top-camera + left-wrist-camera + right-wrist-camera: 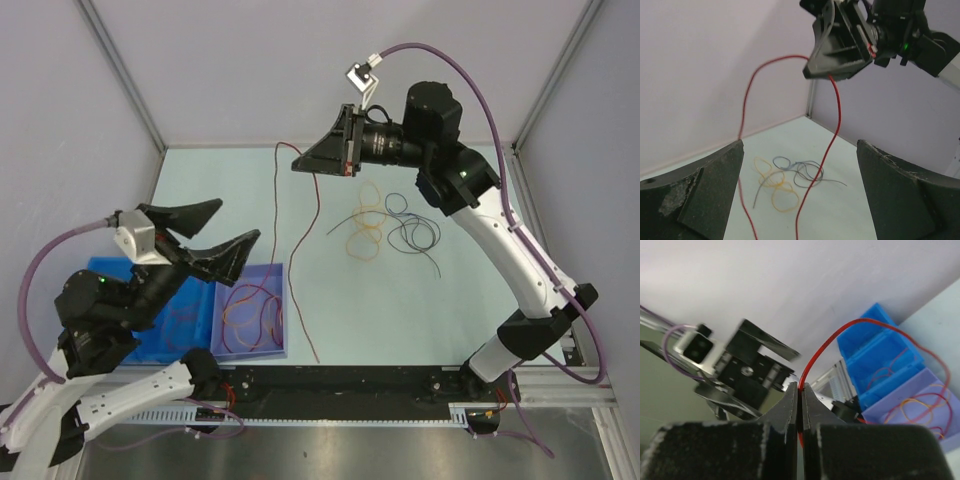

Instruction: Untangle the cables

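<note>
- Pinching the red cable (319,205) between its closed fingertips, the right gripper (297,163) is held high above the table (400,320), tips pointing toward the left arm.
- From that pinch the red cable (825,342) leaves on both sides: one strand arches up and over, then drops; the other hangs almost straight below the tips.
- Both strands trail down to the table beneath and to the left-arm side of the right gripper (800,390), the longer one reaching toward the near edge.
- The left gripper (228,225) is spread wide and holds nothing.
- In the left wrist view both red strands (838,115) hang ahead of the left gripper (800,145), between its two fingers; one drops close past the tip of the left-hand finger (715,175), and whether it touches cannot be told.
- The loose cables (385,228), orange, yellow and dark blue loops, lie tangled on the table below the right gripper, toward its arm's side, and well ahead of the left gripper's gap (790,180).
- Below and beside the left gripper sits a lavender tray (282,305) with red and orange loops (250,312) in it, touching a blue bin (105,268).
</note>
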Tool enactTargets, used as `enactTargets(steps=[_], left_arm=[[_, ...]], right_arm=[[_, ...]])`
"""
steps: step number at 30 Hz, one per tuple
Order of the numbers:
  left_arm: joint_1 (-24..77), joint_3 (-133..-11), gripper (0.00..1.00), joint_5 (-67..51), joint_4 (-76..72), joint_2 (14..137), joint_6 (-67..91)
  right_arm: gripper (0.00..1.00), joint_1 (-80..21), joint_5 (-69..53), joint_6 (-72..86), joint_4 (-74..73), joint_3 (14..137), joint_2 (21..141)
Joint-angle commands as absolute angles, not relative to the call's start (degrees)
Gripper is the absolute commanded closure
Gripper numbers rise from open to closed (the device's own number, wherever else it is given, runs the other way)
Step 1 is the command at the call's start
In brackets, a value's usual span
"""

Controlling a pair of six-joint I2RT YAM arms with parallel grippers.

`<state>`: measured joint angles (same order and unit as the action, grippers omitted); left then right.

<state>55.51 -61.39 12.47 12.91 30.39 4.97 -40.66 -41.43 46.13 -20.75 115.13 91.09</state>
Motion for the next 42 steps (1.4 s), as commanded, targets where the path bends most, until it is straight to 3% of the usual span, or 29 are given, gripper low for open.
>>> enactTargets(steps=[1, 9, 25, 33, 42], left_arm=[[55.72, -63.72, 0.00, 13.44, 12.58, 31.55, -4.64], [55.72, -65.21, 0.00, 14.95, 3.79, 34.63, -13.44], [54.50, -69.69, 0.00, 1.07, 10.63, 43.76, -16.61], [42.45, -75.06, 0.00, -28.88, 12.57, 48.42, -4.23], [42.45, -77.78, 0.00, -42.62, 13.01, 51.68, 4.38]], right_arm=[[1.00, -39.73, -46.56, 38.60, -26.71, 115.84, 87.45], [1.00, -38.59, -59.93, 35.77, -29.71, 116.45, 87.98], [1.00, -39.20, -74.26, 36.47, -24.17, 112.24, 84.46], [1.00, -38.58, -74.80, 38.06, -22.24, 112.41, 84.99], [1.00, -37.36, -74.97, 37.79, -21.62, 113.29, 86.48]])
